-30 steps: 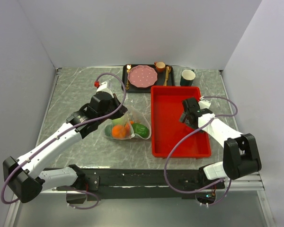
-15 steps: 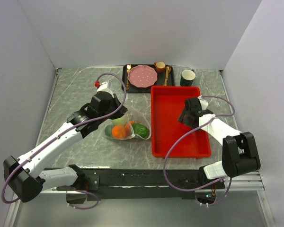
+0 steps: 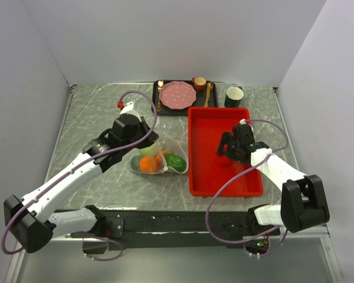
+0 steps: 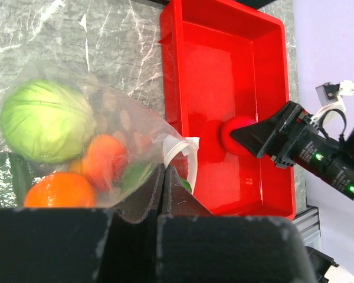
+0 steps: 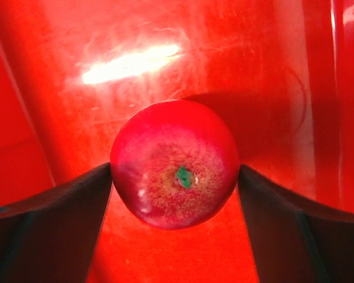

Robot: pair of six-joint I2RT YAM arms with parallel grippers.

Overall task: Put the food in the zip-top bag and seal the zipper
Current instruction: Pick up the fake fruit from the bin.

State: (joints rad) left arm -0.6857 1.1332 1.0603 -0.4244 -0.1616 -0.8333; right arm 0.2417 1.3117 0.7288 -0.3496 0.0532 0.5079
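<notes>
The zip-top bag (image 3: 163,152) lies on the table left of the red tray, with the pale green cabbage (image 4: 47,121), an orange (image 4: 59,190), a red-yellow fruit (image 4: 103,160) and a green pepper (image 3: 176,161) inside. My left gripper (image 4: 164,171) is shut on the bag's edge beside the curled white zipper strip (image 4: 180,147). The red apple (image 5: 174,164) sits in the red tray (image 3: 212,184). My right gripper (image 5: 174,172) has a finger touching each side of the apple. The avocado is not clearly seen.
A black tray at the back holds a pink plate (image 3: 177,94), a small orange cup (image 3: 199,82) and gold cutlery. A dark green cup (image 3: 233,95) stands behind the red tray. White walls close in the left, back and right sides.
My right gripper has moved slightly left inside the red tray and now has the apple between its fingers. The left arm and bag have not moved.
</notes>
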